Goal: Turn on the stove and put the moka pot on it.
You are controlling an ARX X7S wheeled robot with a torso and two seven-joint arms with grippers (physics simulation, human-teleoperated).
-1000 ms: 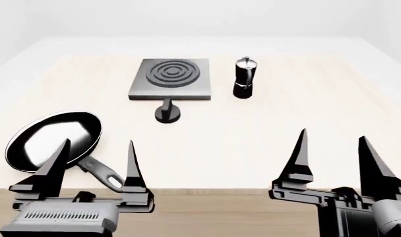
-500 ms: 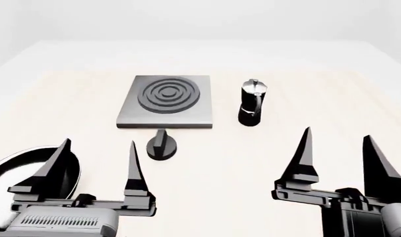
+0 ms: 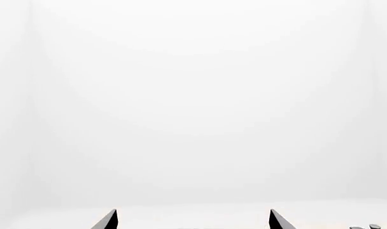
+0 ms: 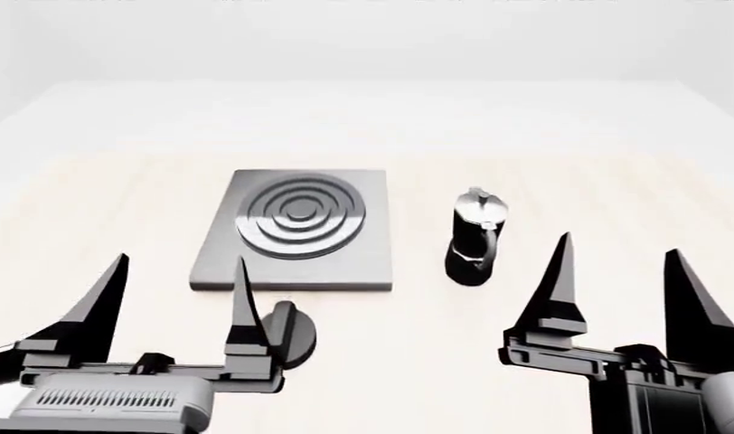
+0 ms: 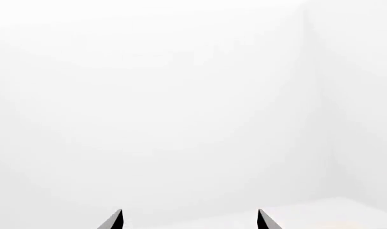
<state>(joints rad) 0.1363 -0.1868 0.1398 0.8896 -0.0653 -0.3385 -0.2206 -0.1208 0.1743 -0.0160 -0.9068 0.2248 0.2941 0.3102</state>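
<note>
Moka pot (image 4: 474, 237) stands upright right of stove (image 4: 297, 228), both pincers spread, empty.

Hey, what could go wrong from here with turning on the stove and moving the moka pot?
The knob sits partly behind the open left claw, so reaching for it blind might bump it. The moka pot is tall and narrow, so a push from the open right claw could tip it beside the stove.

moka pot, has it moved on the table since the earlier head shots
No. The moka pot sits lower in the head view, but the stove shifted the same way, and the pot keeps its place beside the stove's right edge. The camera moved, not the pot.
</note>
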